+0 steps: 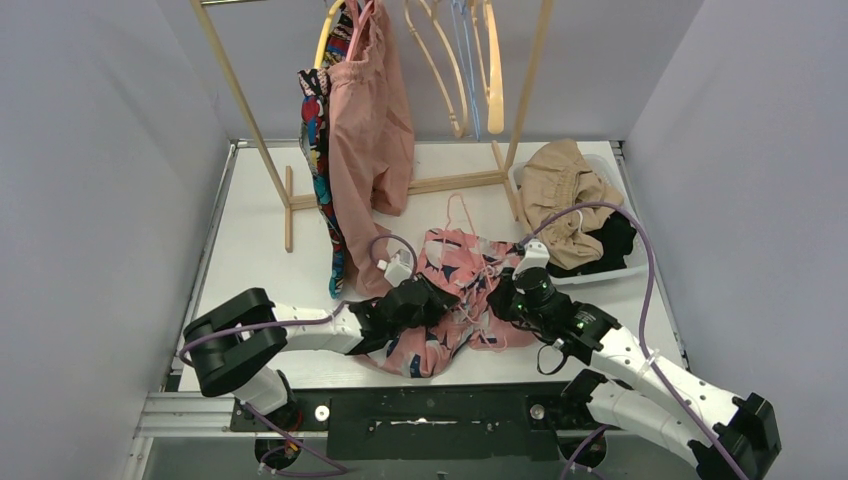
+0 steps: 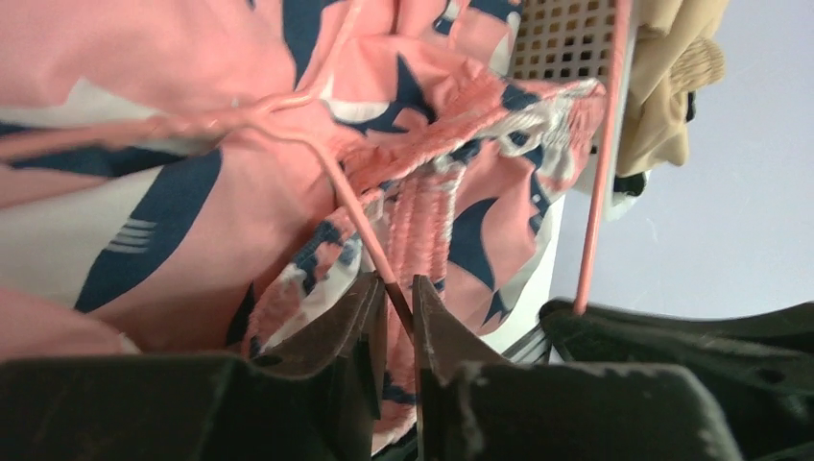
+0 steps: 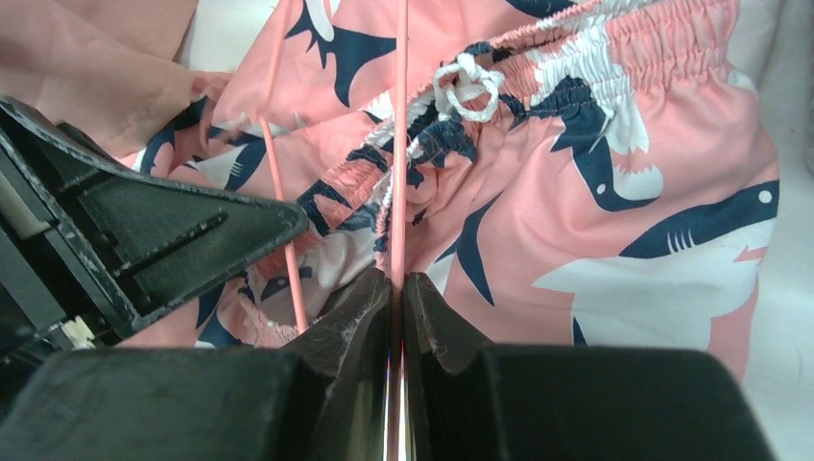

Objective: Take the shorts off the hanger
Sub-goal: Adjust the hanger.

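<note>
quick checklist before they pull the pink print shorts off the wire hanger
1. left fingers on the pink wire hanger: ok, wire pinched between them.
2. right fingers on the hanger: ok, shut on the wire.
3. pink print shorts free of the hanger: not ok, waistband bunched around the wire.
4. white drawstring clear of the fingers: ok, knot lies beyond the right tips.
5. Fabric caught in either grip: cannot tell.

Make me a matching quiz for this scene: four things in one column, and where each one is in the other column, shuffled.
Things:
1. printed pink shorts
2. plain pink shorts
3. beige shorts
4. pink hanger

Places:
A. heaped in the white basket
B. clamped by the left hand and the right hand
C. lying on the table
D. hanging from the wooden rack

Pairs: 1-C, 2-D, 3-A, 4-B
</note>
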{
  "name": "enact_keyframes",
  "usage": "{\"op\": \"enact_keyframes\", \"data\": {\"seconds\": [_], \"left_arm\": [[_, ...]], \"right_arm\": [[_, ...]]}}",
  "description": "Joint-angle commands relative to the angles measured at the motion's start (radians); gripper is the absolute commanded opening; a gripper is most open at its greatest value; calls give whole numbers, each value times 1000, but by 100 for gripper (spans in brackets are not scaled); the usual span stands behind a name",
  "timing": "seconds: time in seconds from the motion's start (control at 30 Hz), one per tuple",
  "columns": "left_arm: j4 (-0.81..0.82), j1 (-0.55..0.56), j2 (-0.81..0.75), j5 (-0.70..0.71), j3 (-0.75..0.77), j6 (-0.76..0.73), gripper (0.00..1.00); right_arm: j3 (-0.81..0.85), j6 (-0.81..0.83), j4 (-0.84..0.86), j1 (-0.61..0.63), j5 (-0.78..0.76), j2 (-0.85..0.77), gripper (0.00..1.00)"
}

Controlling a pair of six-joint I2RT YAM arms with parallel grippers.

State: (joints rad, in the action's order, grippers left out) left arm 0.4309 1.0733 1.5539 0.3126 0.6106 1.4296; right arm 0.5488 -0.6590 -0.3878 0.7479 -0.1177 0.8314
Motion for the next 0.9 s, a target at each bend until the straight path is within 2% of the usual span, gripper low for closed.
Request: {"op": "enact_keyframes", "data": {"seconds": [0.0,0.03,0.27,0.4,0.57,0.73,0.87], "left_arm": [[34,3,1,37,82,-114,4],[32,5,-7,38,85,-126,0],[-43,26,-52,58,140,-228,0],[-102,42,-71,80,178,-283,0],[-265,62,-80,140,281,-413,0],[-419,113,-133,307,319,-538,0],[-437,140,-223,393,277,-648,0]], "right_arm": [[67,35,-26,7,-18,-39,4],[74,38,-47,7,-27,-43,4],[89,33,-136,7,-70,-100,12],[100,13,-157,7,-67,-138,27],[111,-6,-182,7,-92,-179,47],[146,-26,-173,7,-141,-216,50],[173,-29,-69,6,-128,-246,53]]}}
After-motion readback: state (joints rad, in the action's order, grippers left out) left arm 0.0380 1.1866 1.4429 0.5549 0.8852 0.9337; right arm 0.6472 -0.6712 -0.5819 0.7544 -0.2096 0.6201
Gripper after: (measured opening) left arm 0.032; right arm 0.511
